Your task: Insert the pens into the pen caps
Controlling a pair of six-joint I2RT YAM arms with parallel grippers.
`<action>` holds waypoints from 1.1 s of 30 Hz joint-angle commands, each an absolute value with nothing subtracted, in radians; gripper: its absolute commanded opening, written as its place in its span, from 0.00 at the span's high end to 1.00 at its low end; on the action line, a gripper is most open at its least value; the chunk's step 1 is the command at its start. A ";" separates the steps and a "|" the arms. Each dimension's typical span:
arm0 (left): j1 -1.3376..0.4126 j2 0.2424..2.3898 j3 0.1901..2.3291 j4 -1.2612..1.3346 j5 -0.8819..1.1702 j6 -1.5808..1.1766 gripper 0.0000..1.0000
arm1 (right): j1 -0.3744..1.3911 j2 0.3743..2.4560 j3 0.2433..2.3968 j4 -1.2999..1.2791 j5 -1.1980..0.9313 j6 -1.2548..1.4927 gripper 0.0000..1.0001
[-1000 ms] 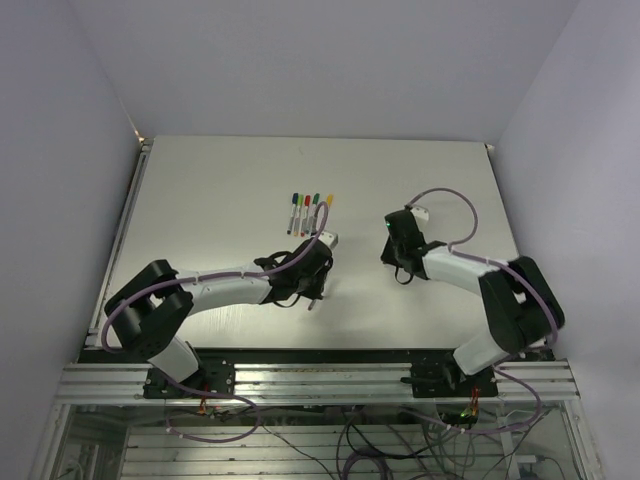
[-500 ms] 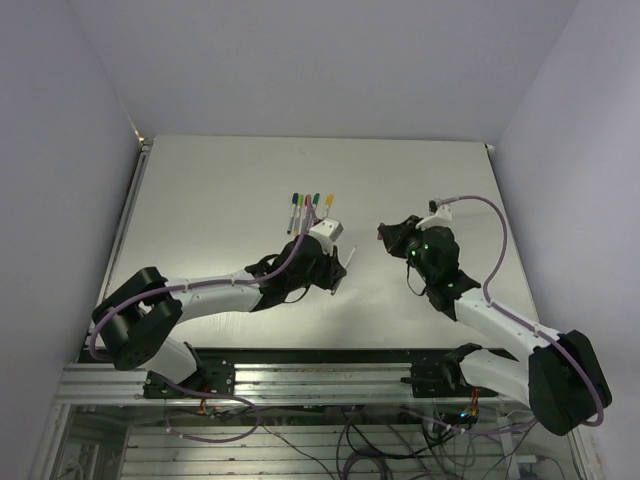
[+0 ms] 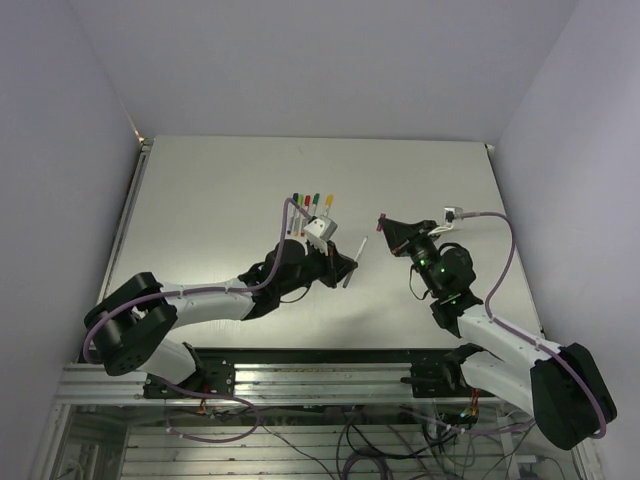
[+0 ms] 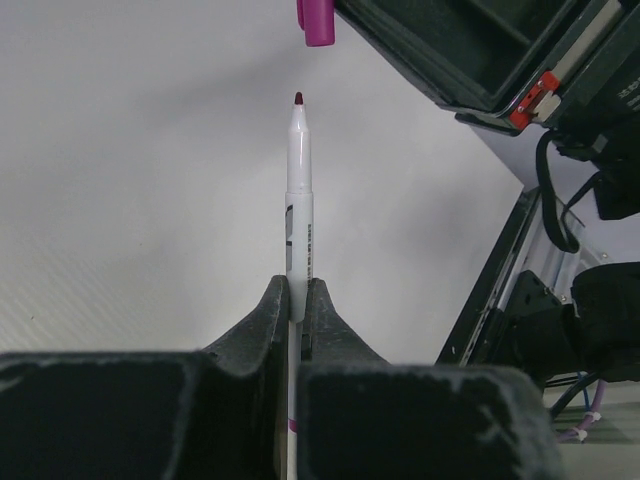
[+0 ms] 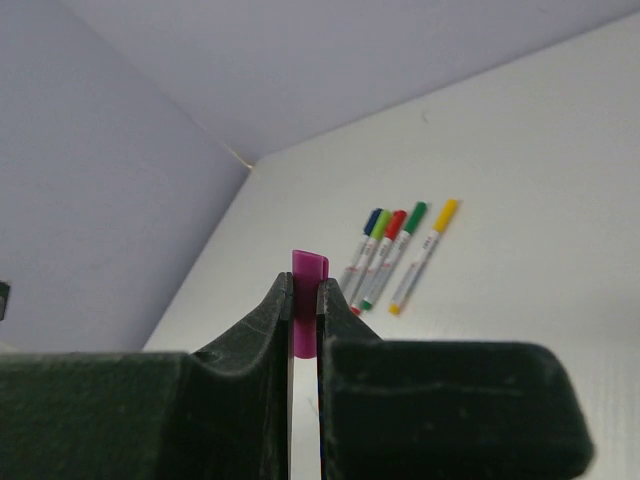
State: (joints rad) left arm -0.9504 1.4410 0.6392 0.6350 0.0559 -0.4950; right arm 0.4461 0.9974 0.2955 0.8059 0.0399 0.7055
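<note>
My left gripper [image 3: 341, 268] is shut on a white pen [image 3: 354, 262] and holds it above the table, its dark purple tip pointing at the right gripper. In the left wrist view the pen [image 4: 299, 190] sticks straight out from between the jaws [image 4: 298, 292], and the purple cap [image 4: 318, 20] hangs just beyond its tip, slightly to the right, with a small gap. My right gripper [image 3: 384, 226] is shut on that purple cap [image 5: 308, 290], which stands out past the jaws [image 5: 306, 288].
Several capped pens [image 3: 310, 208] lie side by side on the table behind the left gripper, with blue, green, red and yellow caps; they also show in the right wrist view [image 5: 398, 255]. The right arm's body [image 4: 480, 60] is close in front of the pen.
Both arms rose and swung toward each other. The left gripper lifted the pen off the table and aimed it right; the right gripper turned its cap toward the pen's tip.
</note>
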 commanded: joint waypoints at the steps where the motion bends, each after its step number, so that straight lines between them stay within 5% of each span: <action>1: -0.946 1.424 0.634 0.771 0.105 -0.503 0.93 | 0.445 1.010 0.276 0.982 -0.018 0.736 1.00; 33: -0.946 1.413 0.631 0.802 0.086 -0.523 0.93 | 0.445 1.067 0.254 1.106 -0.106 0.792 1.00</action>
State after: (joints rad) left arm -0.9504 1.4391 0.6357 0.7383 0.0826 -0.5175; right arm 0.4461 1.0630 0.2668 1.0729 -0.0917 0.7933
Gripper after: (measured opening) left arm 0.098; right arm 0.055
